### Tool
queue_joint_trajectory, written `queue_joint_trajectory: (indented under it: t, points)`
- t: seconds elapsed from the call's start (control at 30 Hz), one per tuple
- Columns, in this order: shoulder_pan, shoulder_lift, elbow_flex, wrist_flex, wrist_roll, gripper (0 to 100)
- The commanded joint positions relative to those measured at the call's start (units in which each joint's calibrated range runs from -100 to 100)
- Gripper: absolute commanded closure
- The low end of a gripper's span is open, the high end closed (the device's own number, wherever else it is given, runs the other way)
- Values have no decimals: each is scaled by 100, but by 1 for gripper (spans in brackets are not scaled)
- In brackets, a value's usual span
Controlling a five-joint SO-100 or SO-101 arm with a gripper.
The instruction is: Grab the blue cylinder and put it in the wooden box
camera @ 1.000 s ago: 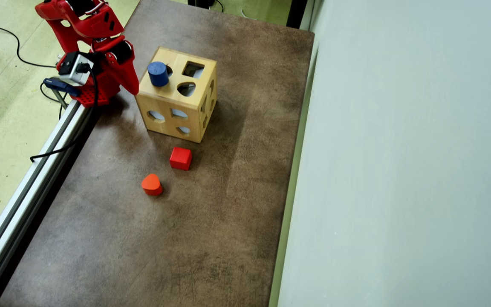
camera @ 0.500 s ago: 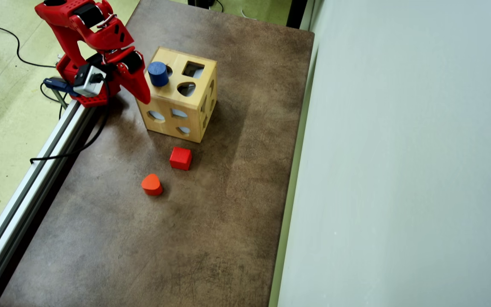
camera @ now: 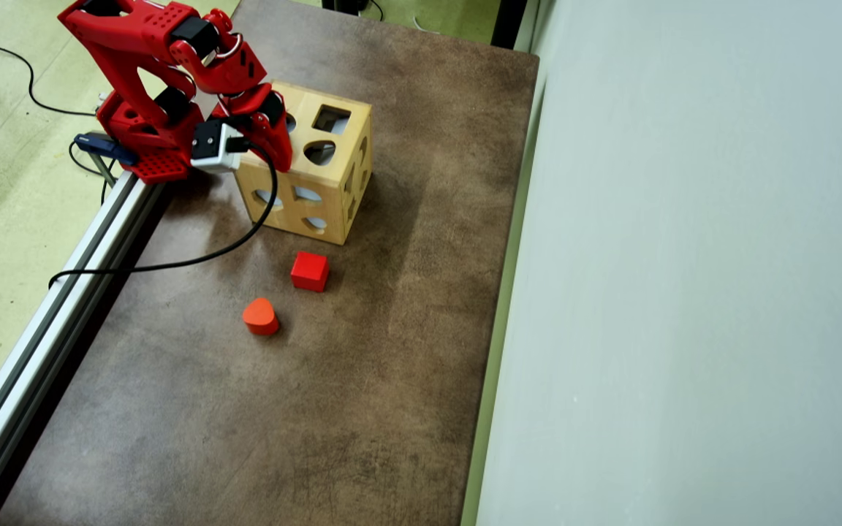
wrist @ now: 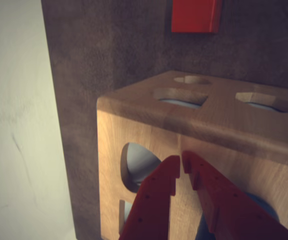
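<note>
Light wood fills most of the wrist view: the top face of the wooden box (wrist: 219, 120), with its cut-out holes, is seen just under the red gripper (wrist: 182, 162), whose two fingers are brought together at the tips, with nothing clamped between them. In the overhead view the gripper (camera: 280, 153) is placed over the left part of the box top (camera: 333, 172), and the blue cylinder cannot be seen there, because the arm covers that spot. In the wrist view only a dark bluish patch is noticed low between the fingers; whether it is the cylinder or a hole cannot be told.

Several risks are judged from this. If the cylinder stands on the box under the arm, it could be pushed by the closed fingers and knocked off the edge onto the table. It could also be tilted and jammed across a hole. The box itself could be shifted by a low move. The red cube (camera: 310, 271) and the orange-red block (camera: 260, 316) are lying well apart and are not endangered.
</note>
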Motion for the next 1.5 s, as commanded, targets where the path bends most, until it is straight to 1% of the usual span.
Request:
queue_joint_trajectory:
  t: [0.0, 0.13, 0.57, 0.67, 1.03, 1.33, 1.47]
  points:
    - [-73, -88, -76, 254, -15, 98]
    - [-73, -97, -111, 520, -15, 98]
    - [-80, -97, -22, 544, -15, 98]
    - [-87, -88, -22, 729, -15, 98]
    - [-608, -71, 23, 954, -20, 98]
    - [-645, -97, 175, 1091, -20, 98]
    - [-570, -640, 166, 1099, -20, 98]
